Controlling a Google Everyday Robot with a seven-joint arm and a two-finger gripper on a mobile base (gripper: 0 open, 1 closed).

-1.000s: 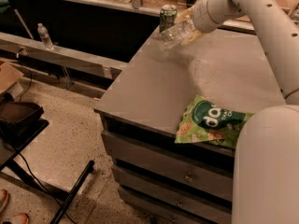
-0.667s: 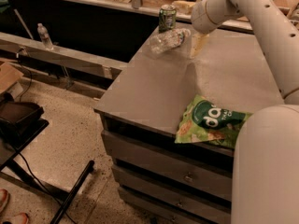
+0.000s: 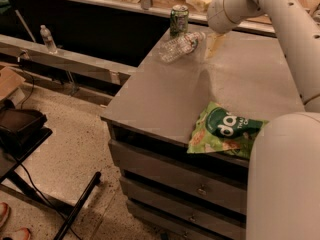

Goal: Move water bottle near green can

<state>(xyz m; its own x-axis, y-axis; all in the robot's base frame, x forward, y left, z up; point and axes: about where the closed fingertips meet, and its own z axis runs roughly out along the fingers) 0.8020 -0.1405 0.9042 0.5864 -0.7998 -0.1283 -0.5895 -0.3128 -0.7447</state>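
Note:
The water bottle [image 3: 181, 45], clear ribbed plastic with a white cap, lies on its side at the far left of the grey table [image 3: 165, 96]. The green can [image 3: 179, 19] stands upright just behind it, a small gap apart. My gripper [image 3: 212, 45] hangs from the white arm [image 3: 235, 4] just right of the bottle's cap end, low over the table. It is open and holds nothing.
A green snack bag [image 3: 226, 131] lies at the table's front edge. My white arm segment [image 3: 285, 179] fills the right foreground. A small upright bottle [image 3: 47, 38] stands on a ledge at the left. A black stand [image 3: 20, 129] is on the floor at the left.
The bottle was held up in the gripper by the can; it now lies on the table, let go. The gripper has moved right, away from it.

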